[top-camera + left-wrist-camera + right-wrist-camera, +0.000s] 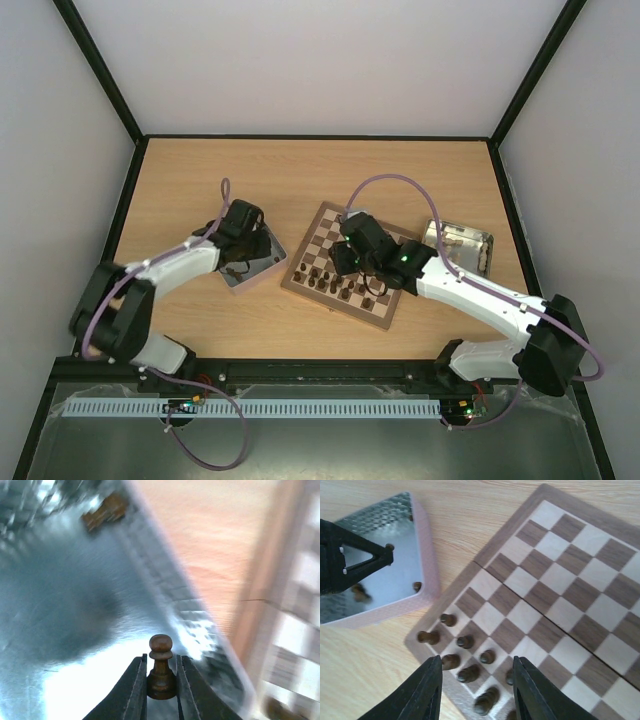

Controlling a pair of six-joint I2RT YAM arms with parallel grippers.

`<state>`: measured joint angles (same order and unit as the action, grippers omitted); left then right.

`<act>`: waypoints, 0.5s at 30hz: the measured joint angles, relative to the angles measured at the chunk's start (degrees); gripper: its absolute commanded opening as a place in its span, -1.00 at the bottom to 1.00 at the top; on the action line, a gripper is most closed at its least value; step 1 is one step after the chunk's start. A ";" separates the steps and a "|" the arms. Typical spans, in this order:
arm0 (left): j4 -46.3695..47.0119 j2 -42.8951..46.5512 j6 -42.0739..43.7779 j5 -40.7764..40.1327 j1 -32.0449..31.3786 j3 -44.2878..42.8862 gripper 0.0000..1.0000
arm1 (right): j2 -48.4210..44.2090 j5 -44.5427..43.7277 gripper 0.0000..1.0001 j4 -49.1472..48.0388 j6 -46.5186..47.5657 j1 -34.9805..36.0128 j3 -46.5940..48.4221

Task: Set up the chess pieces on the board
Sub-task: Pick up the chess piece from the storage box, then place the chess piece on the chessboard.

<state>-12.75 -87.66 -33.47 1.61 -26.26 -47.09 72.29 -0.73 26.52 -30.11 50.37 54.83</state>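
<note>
Tabletop (pixel 200 180) pale wood, board (pixel 322 232) on it, white walls (pixel 320 60)

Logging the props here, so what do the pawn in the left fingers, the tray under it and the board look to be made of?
Pawn: likely wood, dark brown, satin sheen on its head. Tray: probably metal, its floor shiny, mirroring light and pieces. Board: wood, matte, grain showing in the brown and cream squares.

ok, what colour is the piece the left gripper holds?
Dark brown wood. The pawn shows best in the left wrist view.
</note>
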 measured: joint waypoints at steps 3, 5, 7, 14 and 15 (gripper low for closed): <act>2.80 8.74 3.19 1.25 -1.99 2.23 -0.88 | -0.57 3.41 -0.14 -1.68 -0.98 -0.11 0.07; 5.46 13.92 5.09 2.40 -3.30 3.50 -0.87 | -0.92 5.55 -0.07 -2.78 -1.60 -0.13 0.37; 8.70 19.06 7.17 3.65 -4.76 4.81 -0.87 | -1.05 8.15 -0.02 -3.89 -2.27 -0.17 1.44; 19.41 30.40 14.29 6.69 -7.63 8.90 -0.89 | -1.27 14.40 0.16 -8.09 -4.09 -0.28 6.84; 20.35 31.12 15.74 6.99 -7.76 8.92 -0.89 | -1.51 15.10 0.17 -8.87 -4.37 -0.31 7.39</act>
<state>7.60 -56.53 -17.74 8.60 -34.02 -38.17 70.78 14.37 17.65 -34.48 50.06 62.22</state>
